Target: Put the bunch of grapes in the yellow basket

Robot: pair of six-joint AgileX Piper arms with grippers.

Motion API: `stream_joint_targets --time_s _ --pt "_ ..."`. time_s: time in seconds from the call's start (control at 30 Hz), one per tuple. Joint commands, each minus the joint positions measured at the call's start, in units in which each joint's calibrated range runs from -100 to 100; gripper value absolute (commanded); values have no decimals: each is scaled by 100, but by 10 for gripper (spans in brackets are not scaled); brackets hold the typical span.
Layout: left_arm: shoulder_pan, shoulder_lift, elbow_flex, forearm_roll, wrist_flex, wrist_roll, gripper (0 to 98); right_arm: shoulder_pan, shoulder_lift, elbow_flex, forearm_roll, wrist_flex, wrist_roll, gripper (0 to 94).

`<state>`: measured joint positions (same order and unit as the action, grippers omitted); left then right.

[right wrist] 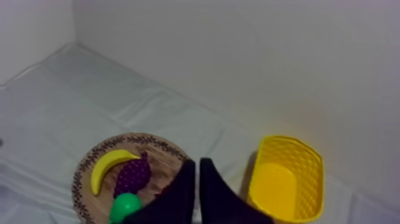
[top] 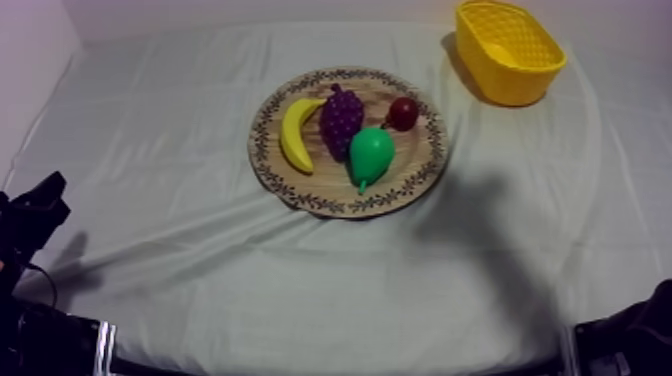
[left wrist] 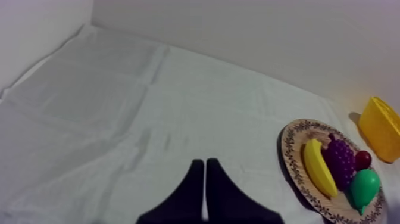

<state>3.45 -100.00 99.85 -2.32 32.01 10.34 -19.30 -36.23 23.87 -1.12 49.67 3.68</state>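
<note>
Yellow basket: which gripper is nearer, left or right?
Right. The right gripper is at the same side as the yellow basket; the left gripper is at the far side, past the wooden board.

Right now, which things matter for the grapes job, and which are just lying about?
For the job: bunch of grapes, wooden board under it, yellow basket.
Lying about, all on the board: banana, pear, small red fruit.

This looks like a robot test room. A table [top: 200,270] with a plain grey-white cloth [top: 520,200] stands against plain white walls [left wrist: 268,36]. On it are toy fruit [top: 341,118] on a wooden board [top: 262,150] and a yellow basket [top: 510,50]. A black robot arm [top: 30,215] sits at each near corner.
</note>
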Motion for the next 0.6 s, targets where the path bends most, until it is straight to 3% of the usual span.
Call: stream_joint_targets --time_s 0.0,0.57 --pt "-1 0 3 0 0 -1 1 -148 295 -525 94 57 -97 6" --pt "-1 0 3 0 0 -1 1 -698 2249 -3054 485 944 -688 7"
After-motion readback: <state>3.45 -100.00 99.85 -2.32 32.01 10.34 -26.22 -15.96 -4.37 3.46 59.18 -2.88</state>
